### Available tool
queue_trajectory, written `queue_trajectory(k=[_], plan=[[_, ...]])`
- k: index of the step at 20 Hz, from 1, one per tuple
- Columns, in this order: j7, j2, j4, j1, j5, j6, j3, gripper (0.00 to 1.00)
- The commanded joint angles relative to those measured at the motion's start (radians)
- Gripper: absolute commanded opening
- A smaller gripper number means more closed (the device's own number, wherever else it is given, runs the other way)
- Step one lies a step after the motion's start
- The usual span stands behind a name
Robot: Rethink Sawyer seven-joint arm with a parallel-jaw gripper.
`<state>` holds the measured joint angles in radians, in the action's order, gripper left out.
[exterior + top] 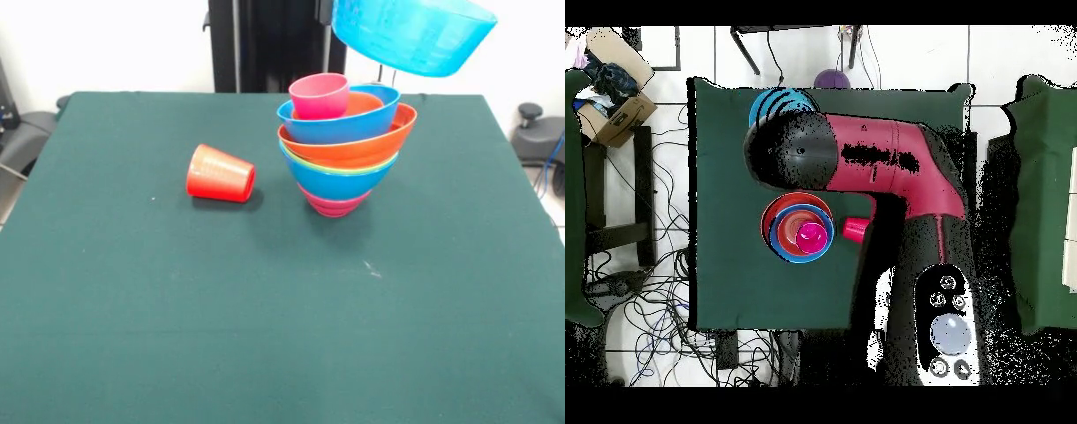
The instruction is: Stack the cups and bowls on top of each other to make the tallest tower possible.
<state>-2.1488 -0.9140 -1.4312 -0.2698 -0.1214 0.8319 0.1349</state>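
Note:
The tower (340, 155) stands right of the table's middle: a magenta bowl at the bottom, then blue, lime green, large orange and blue bowls, with a small orange one inside. The pink cup (320, 95) sits topmost. The upper bowls tilt to the left. It also shows in the overhead view (797, 228). The red-orange cup (221, 174) lies on its side left of the tower, apart from it. The light blue bowl (413, 35) hangs in the air above and right of the tower, held by my gripper (382, 72), which the bowl mostly hides. The arm (885, 165) covers it from above.
The green table (177, 336) has its edges close behind the tower. A purple round thing (830, 78) lies beyond the table's edge. A cardboard box (610, 100) and cables lie on the floor beside the table.

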Motion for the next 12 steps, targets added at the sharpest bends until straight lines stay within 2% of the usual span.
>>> queue_trajectory(k=[1,4,12], plan=[[0.355,0.013,0.040,-0.061,-0.073,0.296,0.123,0.00],[0.353,0.021,0.055,-0.060,-0.089,0.306,0.132,0.00],[0.332,0.005,-0.009,-0.075,-0.083,0.282,0.166,0.00]])
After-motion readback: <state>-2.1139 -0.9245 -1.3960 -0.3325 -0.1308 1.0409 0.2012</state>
